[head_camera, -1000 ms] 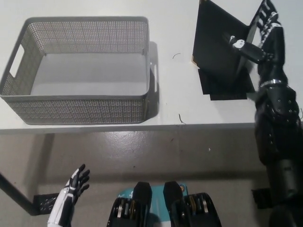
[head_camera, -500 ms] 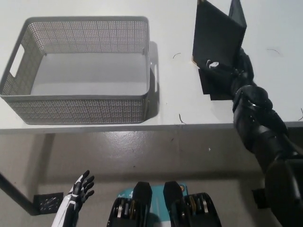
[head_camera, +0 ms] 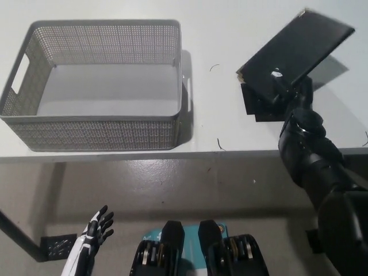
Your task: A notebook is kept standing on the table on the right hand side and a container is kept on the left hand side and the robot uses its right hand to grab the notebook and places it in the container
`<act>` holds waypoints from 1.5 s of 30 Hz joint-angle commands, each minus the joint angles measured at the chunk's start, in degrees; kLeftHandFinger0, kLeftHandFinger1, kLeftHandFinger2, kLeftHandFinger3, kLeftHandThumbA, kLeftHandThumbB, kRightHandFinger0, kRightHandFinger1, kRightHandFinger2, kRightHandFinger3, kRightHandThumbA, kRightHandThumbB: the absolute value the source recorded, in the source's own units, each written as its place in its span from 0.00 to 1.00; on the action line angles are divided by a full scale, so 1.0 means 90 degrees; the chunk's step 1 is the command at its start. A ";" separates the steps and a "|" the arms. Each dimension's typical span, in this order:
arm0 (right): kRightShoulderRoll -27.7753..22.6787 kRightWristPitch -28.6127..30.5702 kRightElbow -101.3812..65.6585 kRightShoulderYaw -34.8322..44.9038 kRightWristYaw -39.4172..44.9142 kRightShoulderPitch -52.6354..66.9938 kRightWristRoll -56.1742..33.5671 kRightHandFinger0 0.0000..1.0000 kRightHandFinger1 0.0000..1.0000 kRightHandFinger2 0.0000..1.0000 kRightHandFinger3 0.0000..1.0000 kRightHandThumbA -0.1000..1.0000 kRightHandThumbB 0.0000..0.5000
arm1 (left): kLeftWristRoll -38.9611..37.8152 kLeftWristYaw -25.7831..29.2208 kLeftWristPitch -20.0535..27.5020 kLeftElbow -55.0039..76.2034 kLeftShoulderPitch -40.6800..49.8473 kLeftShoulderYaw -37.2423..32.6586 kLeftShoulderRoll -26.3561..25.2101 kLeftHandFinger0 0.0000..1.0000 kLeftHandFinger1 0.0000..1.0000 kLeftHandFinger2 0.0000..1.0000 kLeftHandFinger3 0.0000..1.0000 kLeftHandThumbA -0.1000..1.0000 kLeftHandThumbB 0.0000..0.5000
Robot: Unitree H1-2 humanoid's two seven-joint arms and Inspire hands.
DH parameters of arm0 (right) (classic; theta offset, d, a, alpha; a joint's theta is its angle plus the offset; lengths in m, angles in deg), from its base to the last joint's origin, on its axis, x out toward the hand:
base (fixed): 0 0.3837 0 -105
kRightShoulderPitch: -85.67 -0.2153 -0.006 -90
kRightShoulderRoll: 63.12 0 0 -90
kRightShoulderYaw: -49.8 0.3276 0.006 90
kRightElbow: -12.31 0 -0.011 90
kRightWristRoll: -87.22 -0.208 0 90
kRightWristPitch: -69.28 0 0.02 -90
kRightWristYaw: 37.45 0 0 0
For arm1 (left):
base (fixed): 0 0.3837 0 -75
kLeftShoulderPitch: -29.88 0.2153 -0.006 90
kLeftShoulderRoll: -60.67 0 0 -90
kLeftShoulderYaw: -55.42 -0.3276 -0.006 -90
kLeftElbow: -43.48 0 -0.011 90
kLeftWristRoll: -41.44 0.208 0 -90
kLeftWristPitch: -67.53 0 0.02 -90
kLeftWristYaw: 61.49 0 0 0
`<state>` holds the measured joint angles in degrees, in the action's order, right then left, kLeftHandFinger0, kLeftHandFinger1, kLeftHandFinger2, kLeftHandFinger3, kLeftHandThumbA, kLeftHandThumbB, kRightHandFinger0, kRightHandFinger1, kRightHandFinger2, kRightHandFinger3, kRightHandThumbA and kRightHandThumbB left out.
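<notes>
The black notebook (head_camera: 296, 49) is tilted over the table's right side, lifted off the surface and slanting up to the right. My black right hand (head_camera: 284, 86) grips its lower edge from below, fingers shut on it. The grey mesh container (head_camera: 95, 132) stands empty on the left of the white table, well apart from the notebook. My white left hand (head_camera: 95, 230) hangs below the table edge at the lower left, fingers spread and holding nothing.
The white table (head_camera: 213, 123) ends at a front edge running across the middle of the picture, with grey floor below. A black mat lies on the table under the notebook.
The notebook has gone from standing upright to tilted and raised toward the right, with my right hand holding it from underneath. The left hand has barely moved.
</notes>
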<state>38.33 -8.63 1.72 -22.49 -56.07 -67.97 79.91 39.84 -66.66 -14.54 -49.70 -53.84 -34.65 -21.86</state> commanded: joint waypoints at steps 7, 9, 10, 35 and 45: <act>0.0231 0.0762 -0.1899 -0.0494 -0.0425 -0.0818 0.0362 0.00 0.23 0.66 0.70 0.00 0.19 | -0.0061 -0.0152 0.0287 0.0040 -0.0037 -0.0018 -0.0126 1.00 1.00 1.00 1.00 1.00 0.27; 0.0351 0.0548 -0.2931 -0.0744 -0.0345 -0.0800 0.0534 0.00 0.23 0.66 0.74 0.00 0.14 | -0.0079 -0.0162 0.0216 0.0085 -0.0037 -0.0024 -0.0126 1.00 1.00 1.00 1.00 1.00 0.25; 0.0378 0.0487 -0.3147 -0.0786 -0.0292 -0.0798 0.0524 0.00 0.23 0.64 0.73 0.00 0.13 | -0.0059 -0.0146 0.0195 0.0098 -0.0037 -0.0024 -0.0122 1.00 1.00 1.00 1.00 1.00 0.25; 0.1852 0.0319 -0.1643 -0.3107 -0.0593 -0.1679 0.1938 0.00 0.21 0.69 0.75 0.00 0.20 | 0.0234 -0.0119 0.0382 -0.0163 -0.0143 -0.0166 -0.0192 1.00 1.00 1.00 1.00 1.00 0.31; 0.1874 0.0363 -0.0420 -0.4017 -0.0749 -0.1855 0.2564 0.00 0.30 0.69 0.71 0.00 0.28 | 0.0349 -0.0058 0.0098 0.0030 -0.0137 -0.0195 -0.0217 1.00 1.00 1.00 1.00 1.00 0.35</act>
<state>55.29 -10.48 -1.86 -56.56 -60.49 -78.64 98.51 41.72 -66.65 -13.73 -51.61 -54.89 -35.97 -22.99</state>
